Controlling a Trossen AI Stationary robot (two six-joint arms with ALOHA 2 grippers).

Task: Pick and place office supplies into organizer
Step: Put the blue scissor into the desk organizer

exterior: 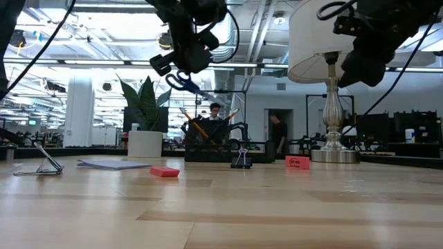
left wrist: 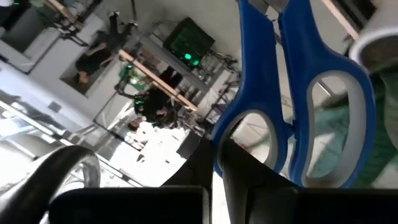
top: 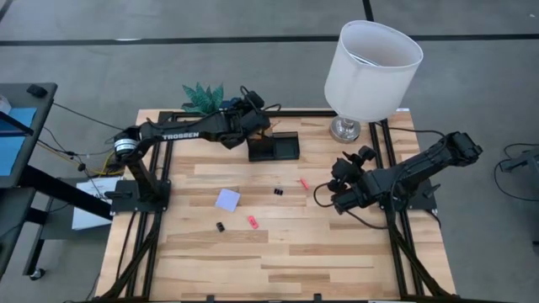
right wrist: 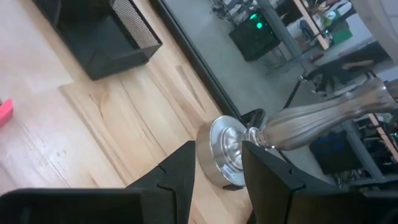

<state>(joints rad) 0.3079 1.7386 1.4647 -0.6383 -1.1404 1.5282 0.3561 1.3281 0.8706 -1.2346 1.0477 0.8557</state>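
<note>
Gripping blue-handled scissors (left wrist: pixel 292 106), left pincer (top: pixel 253 126) clamped shut, raised above organizer (top: pixel 274 149)

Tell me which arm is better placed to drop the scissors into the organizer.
Left. The left gripper already holds the scissors and hangs over the organizer at the table's far edge. The right gripper is empty, out over the table's right side, away from the organizer.
</note>
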